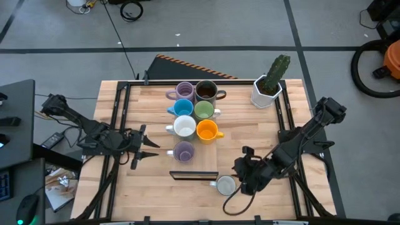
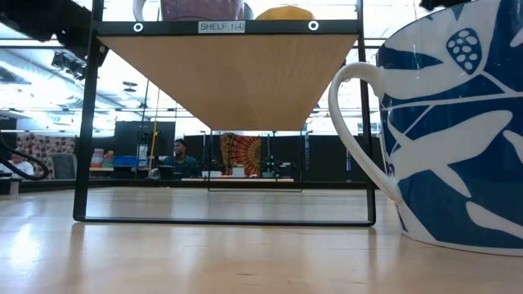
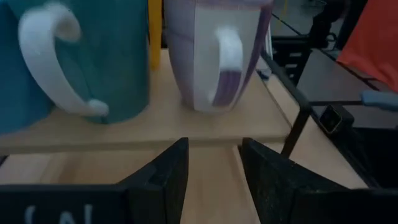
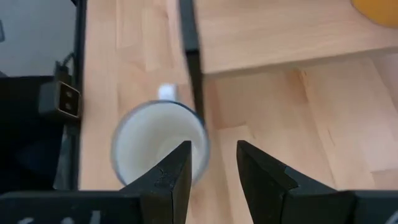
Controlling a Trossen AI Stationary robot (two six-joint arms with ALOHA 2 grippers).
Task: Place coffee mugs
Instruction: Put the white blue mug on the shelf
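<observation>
Seven mugs stand on a raised wooden shelf [image 1: 215, 150] at mid-table: purple [image 1: 184, 91], dark brown [image 1: 206, 92], blue [image 1: 183, 107], green [image 1: 204, 110], white-lined [image 1: 184, 127], orange [image 1: 207, 130] and, nearest, a second purple one [image 1: 183, 150]. My left gripper [image 1: 149, 150] is open left of the shelf, level with that purple mug [image 3: 217, 50], whose handle [image 3: 227, 65] faces it. A blue-and-white patterned mug [image 1: 225, 184] [image 2: 458, 131] stands upright on the table in front of the shelf. My right gripper [image 4: 214, 163] is open, slanting down over this mug's rim [image 4: 200, 134]. My right gripper comes at the patterned mug from above, one finger [image 4: 177, 171] over its white inside and the other [image 4: 264, 174] outside the rim. I cannot tell whether either finger touches it. The mug stands upright on the table.
A white faceted pot with a cactus [image 1: 270, 84] stands at the far right corner. Black frame rails [image 1: 115, 119] run along both table sides, and the shelf's black legs [image 2: 82, 122] stand on the table. A striped board [image 1: 194, 67] lies beyond the far edge. A person [image 2: 181, 155] sits in the room behind.
</observation>
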